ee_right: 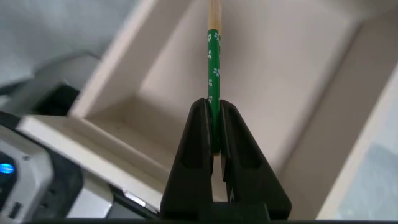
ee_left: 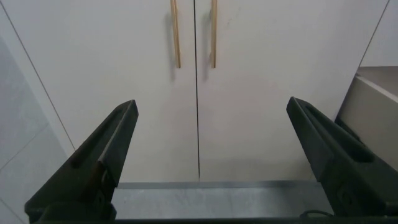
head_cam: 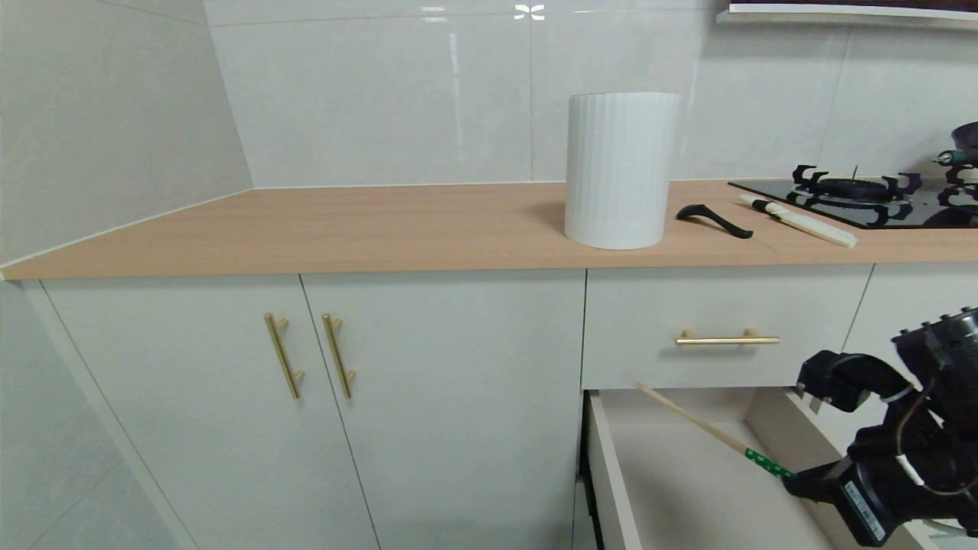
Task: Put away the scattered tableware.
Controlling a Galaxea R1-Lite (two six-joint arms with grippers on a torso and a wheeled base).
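The right gripper (head_cam: 795, 483) (ee_right: 213, 112) is clenched on the green-patterned end of a wooden chopstick (head_cam: 703, 424) (ee_right: 214, 56). It holds the chopstick above the open drawer (head_cam: 605, 466) (ee_right: 311, 68). The left gripper (ee_left: 211, 109) hangs released, jaws wide apart, in front of the double cabinet doors (head_cam: 306, 412) (ee_left: 261, 112).

The wooden counter (head_cam: 344, 225) runs along the tiled wall, and much of its left stretch is bare. At its right end is a black hob (head_cam: 856, 202). A tall white ribbed canister (head_cam: 620, 169) stands upright near the counter's front edge. Right of it, lying apart from each other, are a cream-bladed knife (head_cam: 798, 220) just beside the hob and a black-handled utensil (head_cam: 714, 219).

Below, the drawer is pulled out under a closed upper drawer front (head_cam: 726, 305), and its pale floor lies open between the side walls. The chopstick slants up from the gripper, its bare tip close beneath the lower edge of that front, near the drawer's left wall. Whether the tip touches anything cannot be told.
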